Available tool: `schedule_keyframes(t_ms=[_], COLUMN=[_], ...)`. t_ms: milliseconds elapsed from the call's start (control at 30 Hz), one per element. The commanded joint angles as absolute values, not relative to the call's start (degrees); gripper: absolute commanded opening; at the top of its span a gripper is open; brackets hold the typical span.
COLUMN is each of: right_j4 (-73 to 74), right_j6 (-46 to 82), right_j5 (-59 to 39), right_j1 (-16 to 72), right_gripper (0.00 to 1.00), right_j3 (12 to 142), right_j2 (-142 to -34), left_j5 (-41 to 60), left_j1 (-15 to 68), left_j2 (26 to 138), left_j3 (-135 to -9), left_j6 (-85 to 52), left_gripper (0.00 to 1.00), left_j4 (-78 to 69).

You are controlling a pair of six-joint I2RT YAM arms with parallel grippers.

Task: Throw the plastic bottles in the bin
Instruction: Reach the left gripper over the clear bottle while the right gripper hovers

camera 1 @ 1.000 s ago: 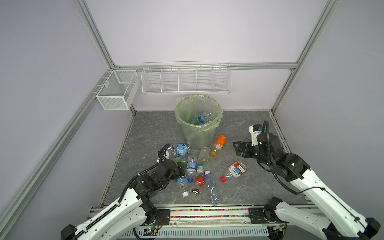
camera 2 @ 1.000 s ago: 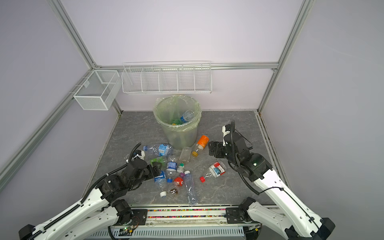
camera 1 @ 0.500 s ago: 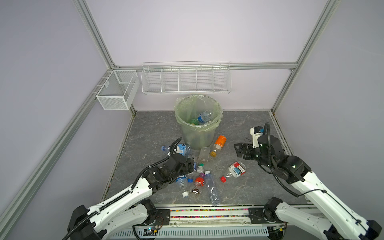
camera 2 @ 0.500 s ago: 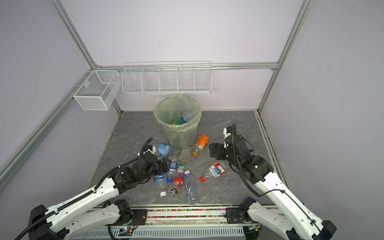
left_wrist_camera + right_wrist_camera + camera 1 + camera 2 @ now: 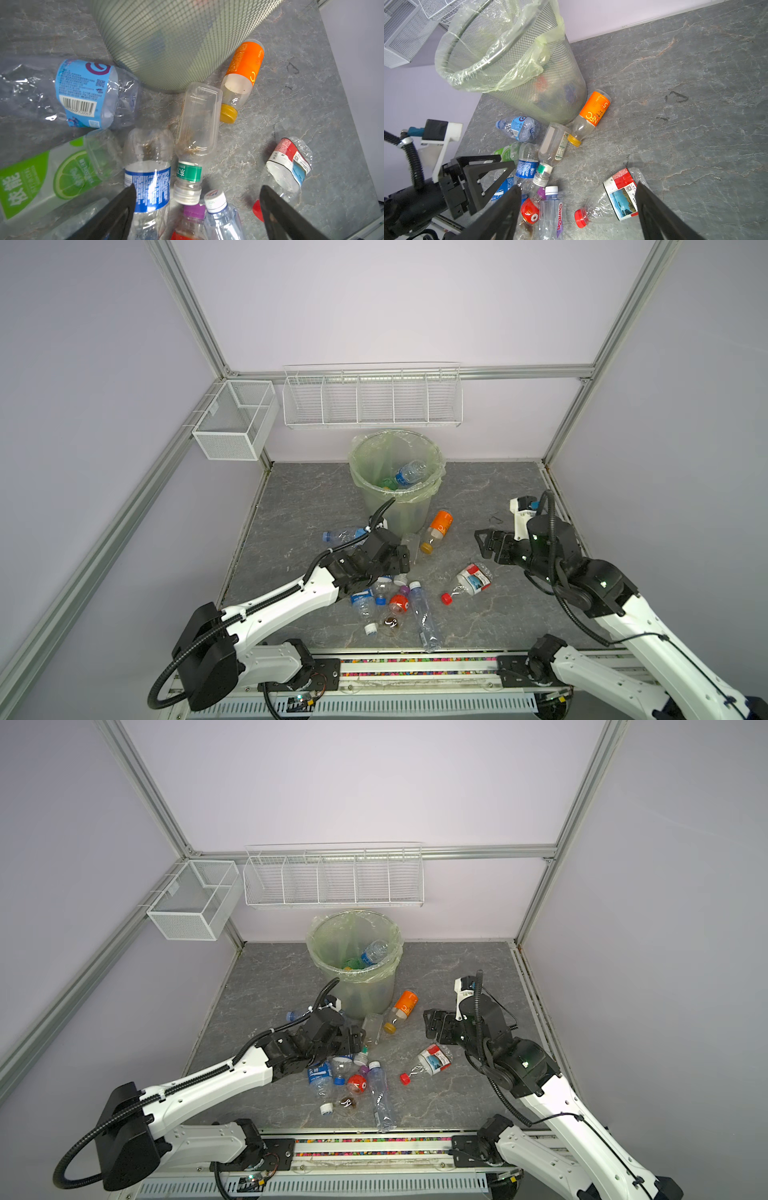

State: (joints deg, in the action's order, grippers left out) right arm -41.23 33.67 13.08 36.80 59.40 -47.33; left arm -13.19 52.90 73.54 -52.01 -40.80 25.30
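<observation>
Both top views show clear plastic bottles (image 5: pixel 395 608) heaped on the grey marbled desk (image 5: pixel 498 626) near its front edge. Left tool (image 5: pixel 404 559) hovers over the heap, jaws spread, gripping nothing. Right tool (image 5: pixel 482 545), jaws likewise spread and empty, hangs beyond a crushed red-labelled bottle (image 5: pixel 473 578). Farther back, an orange-labelled bottle (image 5: pixel 437 528) lies just beside the round tapered mesh bin (image 5: pixel 395 510) with its pale green liner, which holds a blue-labelled bottle (image 5: pixel 409 473).

bin (image 5: pixel 415 510): rear centre, under the wire rack (image 5: pixel 372 396)
plastic bottles (image 5: pixel 424 616): before the bin (others inside it)
</observation>
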Motion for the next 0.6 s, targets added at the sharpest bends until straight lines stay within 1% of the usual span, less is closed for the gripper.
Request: schedule_keyframes(t_ms=[0,233,567], right_j4=[-43.63,-45.43,-46.84], right_j6=[34.43,34.54,34.49], right_j5=[14.53,15.6,16.69], right_j1=[36.69,36.67,36.57], right_gripper=[0.88,0.88,0.88], right_j3=[58.15,56.87,56.08], right_j2=[-45.68,-43.18,-41.59], left_j5=[-12.99,-12.38,-14.02], left_j1=[53.24,53.19,53.28], left_j2=[76.51,82.69,87.14], left_j3=[-55.14,-57.13,-56.9], left_j6=[-37.77,-35.09,-30.88], left_gripper=[0.92,0.92,0.93], left_j4=[24.46,22.49,16.58])
